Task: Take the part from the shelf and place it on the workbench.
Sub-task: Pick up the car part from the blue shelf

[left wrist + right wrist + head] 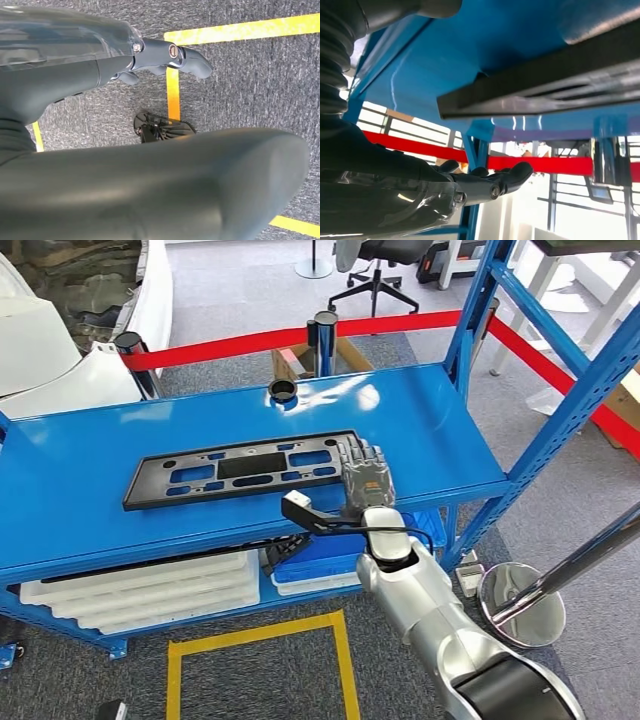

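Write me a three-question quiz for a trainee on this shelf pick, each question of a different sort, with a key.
1. True or false: the black part lies flat on the blue shelf.
2. Which hand is at the part's end? A) the left hand B) the right hand C) both
3. Fill in: the small black ring sits on the shelf's top, toward its ____ edge, apart from the part.

Key: 1 true; 2 B, the right hand is at the part's right end, though a firm grip cannot be confirmed, while the left hand hangs over the grey floor with yellow lines; 3 far.
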Controlling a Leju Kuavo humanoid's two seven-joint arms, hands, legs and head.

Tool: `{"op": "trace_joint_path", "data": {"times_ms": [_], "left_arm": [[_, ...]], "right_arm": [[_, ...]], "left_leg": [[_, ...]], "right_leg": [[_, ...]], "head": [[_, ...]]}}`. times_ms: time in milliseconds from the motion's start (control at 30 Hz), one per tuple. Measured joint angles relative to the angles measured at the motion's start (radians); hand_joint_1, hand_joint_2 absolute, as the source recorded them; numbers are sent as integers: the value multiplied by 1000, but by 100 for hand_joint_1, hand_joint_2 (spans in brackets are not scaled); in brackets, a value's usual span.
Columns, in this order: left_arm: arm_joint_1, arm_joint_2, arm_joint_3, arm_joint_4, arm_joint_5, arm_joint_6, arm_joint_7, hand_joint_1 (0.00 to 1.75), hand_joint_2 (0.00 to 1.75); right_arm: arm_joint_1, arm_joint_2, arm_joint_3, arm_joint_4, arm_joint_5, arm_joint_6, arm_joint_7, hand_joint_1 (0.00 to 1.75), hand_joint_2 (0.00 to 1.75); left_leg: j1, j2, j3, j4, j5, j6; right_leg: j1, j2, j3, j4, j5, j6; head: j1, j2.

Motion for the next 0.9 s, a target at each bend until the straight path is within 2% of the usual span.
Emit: {"op": "trace_joint_path", "data": {"times_ms": [233,900], "left_arm": [[-5,0,-9,0,1,-3,5,0,0],[-6,-5,-25,0,4,-6,6,0,0]], "right_arm": [[-45,20,0,-46,15,46,-1,0,175],[-66,28,-13,-27,-53,63,-33,0,175]], "left_leg": [[0,0,0,0,0,0],[0,0,0,0,0,0]], "right_leg": [[0,0,0,0,0,0],[0,0,0,0,0,0]], "head": [[0,0],[0,0]]}}
